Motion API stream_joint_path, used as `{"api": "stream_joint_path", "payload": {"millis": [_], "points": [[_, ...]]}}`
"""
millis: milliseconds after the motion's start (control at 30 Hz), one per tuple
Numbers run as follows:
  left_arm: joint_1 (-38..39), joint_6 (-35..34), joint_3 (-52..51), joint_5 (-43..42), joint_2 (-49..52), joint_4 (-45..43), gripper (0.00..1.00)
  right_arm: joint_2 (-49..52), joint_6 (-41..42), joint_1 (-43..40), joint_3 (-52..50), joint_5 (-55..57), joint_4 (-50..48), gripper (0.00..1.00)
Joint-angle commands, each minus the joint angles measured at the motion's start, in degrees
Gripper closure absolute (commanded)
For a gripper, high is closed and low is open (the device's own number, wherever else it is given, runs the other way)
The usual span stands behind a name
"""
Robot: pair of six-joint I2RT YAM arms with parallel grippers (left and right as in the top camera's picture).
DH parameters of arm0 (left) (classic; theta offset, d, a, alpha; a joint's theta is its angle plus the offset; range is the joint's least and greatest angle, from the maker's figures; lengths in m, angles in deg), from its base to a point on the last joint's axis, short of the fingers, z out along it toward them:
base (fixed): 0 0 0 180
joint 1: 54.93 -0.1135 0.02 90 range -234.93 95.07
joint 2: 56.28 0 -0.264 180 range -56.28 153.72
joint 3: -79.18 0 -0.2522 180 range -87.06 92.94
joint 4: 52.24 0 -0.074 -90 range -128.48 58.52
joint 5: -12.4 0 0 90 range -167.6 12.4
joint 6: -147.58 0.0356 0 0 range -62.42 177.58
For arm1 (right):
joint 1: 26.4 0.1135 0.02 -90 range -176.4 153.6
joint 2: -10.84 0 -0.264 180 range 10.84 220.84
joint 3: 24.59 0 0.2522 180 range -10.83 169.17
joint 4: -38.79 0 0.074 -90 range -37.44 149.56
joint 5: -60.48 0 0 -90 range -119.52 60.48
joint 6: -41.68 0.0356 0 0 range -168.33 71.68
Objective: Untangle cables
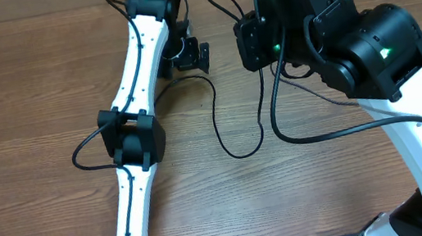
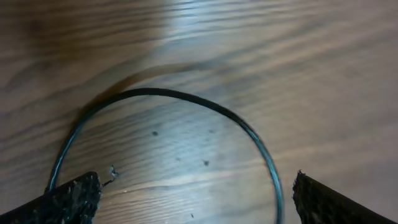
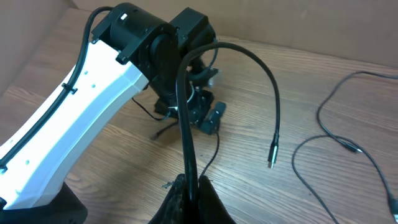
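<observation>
While right claw (image 3: 189, 191) pinches a cable (image 3: 185, 124), left claw (image 2: 196, 190) hangs spread over a loop (image 2: 186, 98); a hard pull could slip the grip or cinch strands at upper centre.

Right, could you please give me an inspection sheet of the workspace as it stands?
Surface: wooden table, bare grain, no spills seen.
Job's things: held cable rises from the right pincer and arcs over to a silver-tipped plug pointing down; looped cable lies between the arms; loose cables lie on the right side.
Clutter: nothing seen.
Grippers: left pincer open, low over a cable arc, holding nothing; right pincer shut on the held cable.
Cables: arm wiring runs along the white links.
Surroundings: pale strip beyond the table's far edge.
</observation>
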Motion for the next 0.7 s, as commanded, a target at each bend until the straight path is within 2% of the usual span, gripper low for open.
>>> {"api": "stream_joint_path", "payload": {"millis": [0,233,300,433,500,600,667], "points": [[0.55,-10.16,0.09,3.76,0.9,-0.04,0.0,-0.44,0.42,-0.24,0.68,2.58,-0.04,0.96],[1.27,-13.77,0.09,-3.89,1.03,-2.62,0.01,-0.44,0.42,-0.24,0.66,2.56,-0.09,0.96],[1.31,-13.79,0.09,-3.21,1.03,-3.69,0.12,-0.44,0.42,-0.24,0.63,2.56,-0.07,0.96],[1.64,-19.67,0.09,-3.04,1.03,-3.23,0.2,-0.44,0.42,-0.24,0.63,2.58,-0.11,0.96],[2.29,-22.6,0.07,-1.7,1.03,-2.43,0.27,-0.44,0.42,-0.24,0.63,2.58,-0.28,0.96],[3.39,-26.03,0.07,1.81,1.03,-1.42,0.27,-0.44,0.44,-0.46,0.63,2.99,-0.46,0.96],[4.2,-27.91,0.07,4.07,1.03,-0.66,0.2,-0.44,0.44,-0.9,0.63,2.97,-0.44,0.96]]}}
